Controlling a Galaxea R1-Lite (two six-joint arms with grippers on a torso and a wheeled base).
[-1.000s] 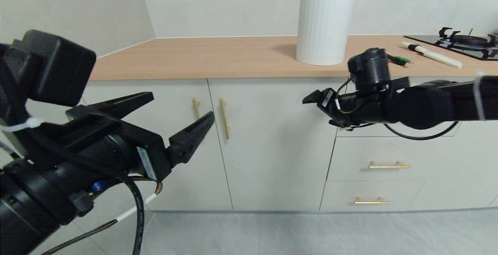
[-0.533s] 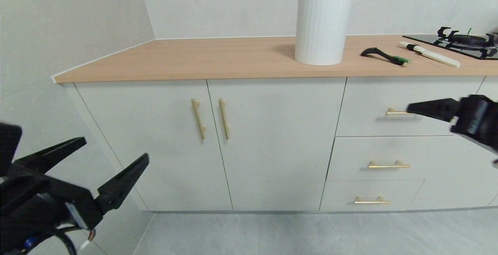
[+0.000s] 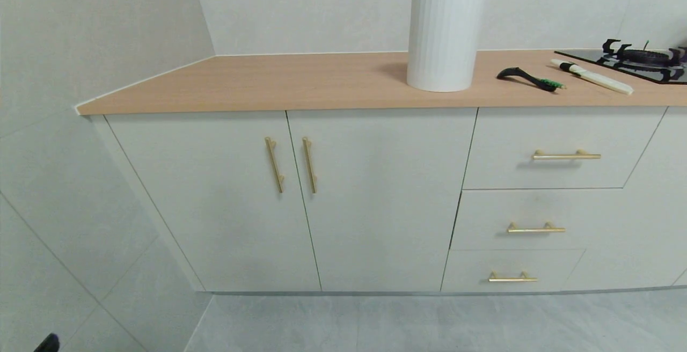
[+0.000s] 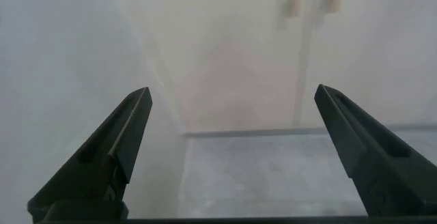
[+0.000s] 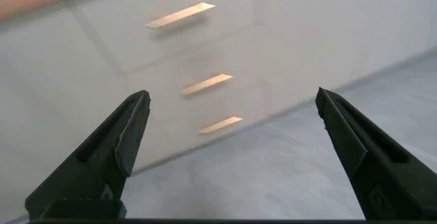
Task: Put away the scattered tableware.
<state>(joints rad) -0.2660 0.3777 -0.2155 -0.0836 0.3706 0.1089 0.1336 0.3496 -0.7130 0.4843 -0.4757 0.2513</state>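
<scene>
On the wooden countertop (image 3: 300,81) lie a black-handled utensil with a green tip (image 3: 528,78) and a long white utensil with a black band (image 3: 593,77), both right of a tall white ribbed container (image 3: 441,35). My left gripper (image 4: 233,91) is open and empty, low in front of the cabinet base and floor. My right gripper (image 5: 232,93) is open and empty too, facing the drawer fronts with gold handles (image 5: 179,15). Neither gripper is near the utensils.
A gas hob (image 3: 641,57) sits at the counter's far right. Below the counter are two shut cabinet doors with gold handles (image 3: 292,164) and three shut drawers (image 3: 558,154) on the right. A tiled wall (image 3: 80,73) closes the left side; grey floor lies in front.
Both arms have dropped out of the head view, the left down and to the left, the right off to the right. The utensils on the counter have not moved.
</scene>
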